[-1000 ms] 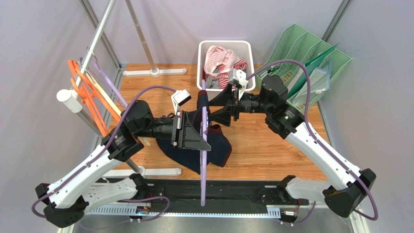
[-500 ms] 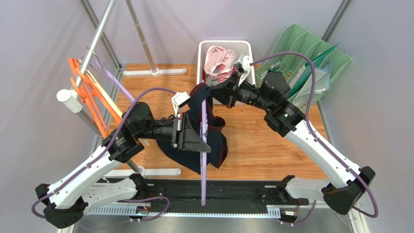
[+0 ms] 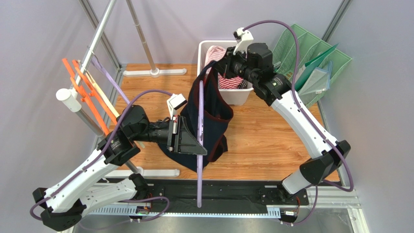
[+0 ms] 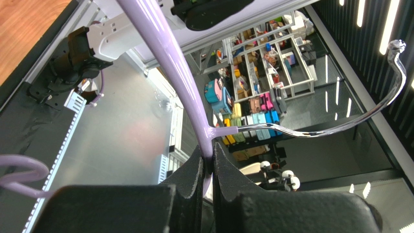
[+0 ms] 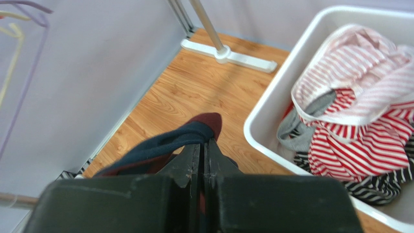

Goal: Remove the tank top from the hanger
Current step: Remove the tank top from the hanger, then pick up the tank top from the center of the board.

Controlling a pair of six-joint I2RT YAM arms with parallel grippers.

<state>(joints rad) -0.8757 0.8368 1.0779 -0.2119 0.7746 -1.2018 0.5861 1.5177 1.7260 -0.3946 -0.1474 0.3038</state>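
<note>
A navy tank top (image 3: 211,116) with dark red trim hangs from my right gripper over the wooden table. My right gripper (image 3: 214,68) is shut on its strap (image 5: 194,131), lifted high beside the white bin. A lilac hanger (image 3: 200,121) is in front of the garment. My left gripper (image 3: 198,141) is shut on the hanger (image 4: 165,58) just below its chrome hook (image 4: 350,116). The tank top's lower part hangs below the left gripper's fingers.
A white bin (image 3: 242,94) of striped clothes (image 5: 359,111) stands at the back. Orange and pale hangers (image 3: 85,92) hang on a rack pole (image 3: 97,39) at left. Green file trays (image 3: 311,63) sit at the back right. A second pole's base (image 5: 228,54) rests near the bin.
My right gripper has shut on the tank top's strap and moved back toward the bin, pulling the garment with it. The left gripper with the hanger shifted slightly toward the near edge.
</note>
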